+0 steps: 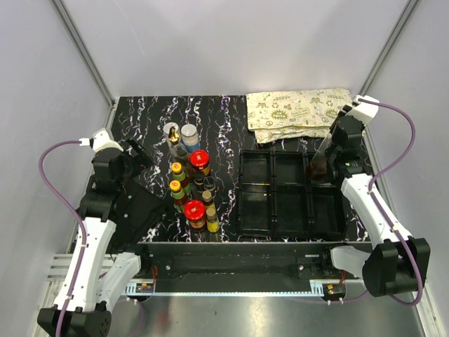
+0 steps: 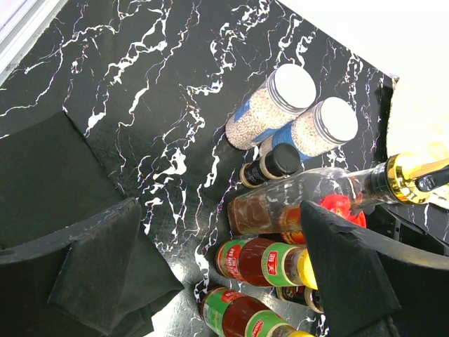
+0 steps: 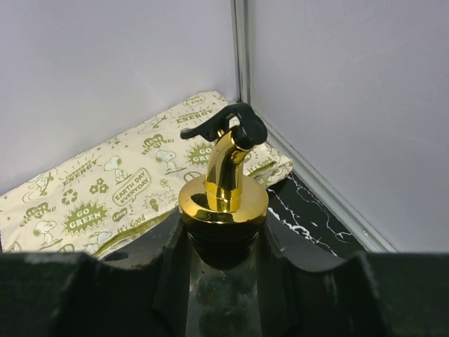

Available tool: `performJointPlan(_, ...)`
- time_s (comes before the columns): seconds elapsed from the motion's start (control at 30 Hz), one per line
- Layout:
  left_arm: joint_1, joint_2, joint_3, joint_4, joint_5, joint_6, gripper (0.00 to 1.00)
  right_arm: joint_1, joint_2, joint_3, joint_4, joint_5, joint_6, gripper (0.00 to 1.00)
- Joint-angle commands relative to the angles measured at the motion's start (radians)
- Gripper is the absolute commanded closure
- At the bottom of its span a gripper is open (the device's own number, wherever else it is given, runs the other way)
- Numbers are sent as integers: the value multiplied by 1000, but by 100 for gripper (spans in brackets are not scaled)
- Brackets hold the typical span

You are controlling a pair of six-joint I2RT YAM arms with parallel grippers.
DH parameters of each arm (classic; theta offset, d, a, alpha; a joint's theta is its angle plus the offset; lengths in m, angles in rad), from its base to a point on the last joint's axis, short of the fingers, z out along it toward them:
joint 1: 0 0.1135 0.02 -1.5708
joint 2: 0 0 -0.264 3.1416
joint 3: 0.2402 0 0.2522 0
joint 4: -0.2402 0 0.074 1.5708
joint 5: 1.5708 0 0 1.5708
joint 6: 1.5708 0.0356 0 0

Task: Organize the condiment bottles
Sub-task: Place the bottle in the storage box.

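Top external view, starting at the left: the left tool (image 1: 135, 163) hangs over the black marbled table (image 1: 224, 116). Its fingers are spread wide with nothing between them, and it sits just left of the cluster of bottles (image 1: 191, 184).

That cluster stands packed together left of the table's centre. Two grey-lidded shakers (image 1: 181, 131) are at its far end, with a spouted bottle (image 1: 173, 140) beside them. Red-lidded jars (image 1: 199, 159) and yellow-capped sauce bottles (image 1: 177, 177) fill the nearer rows. The left wrist view shows the shakers (image 2: 309, 105) touching each other.

Right of the cluster, set apart from it, lies a black tray (image 1: 256, 228) with six compartments. Over its far right compartment the right tool (image 1: 328, 149) is clamped on the neck of a glass bottle (image 1: 319, 167) holding brown liquid; whether the base touches the tray cannot be told. The right wrist view shows this grip just under the gold spout (image 3: 223, 189). A printed cloth (image 1: 298, 112) lies at the far right corner.
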State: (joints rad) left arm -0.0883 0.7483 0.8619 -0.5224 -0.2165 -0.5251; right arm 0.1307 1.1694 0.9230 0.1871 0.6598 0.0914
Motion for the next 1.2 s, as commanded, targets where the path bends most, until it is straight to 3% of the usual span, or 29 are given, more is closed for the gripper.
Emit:
performJointPlan(0.0, 4, 0, 32, 39, 25, -7, 1, -2, -76, 31, 58, 15, -45, 100)
performJointPlan(0.4, 4, 3, 32, 41, 34, -7, 1, -5, 21, -62, 351, 46, -212, 100)
performJointPlan(0.73, 4, 11, 32, 44, 42, -7, 1, -3, 159, -170, 753, 76, -315, 100)
performJointPlan(1.17, 4, 17, 32, 47, 49, -7, 1, -3, 269, -248, 946, 106, -300, 100)
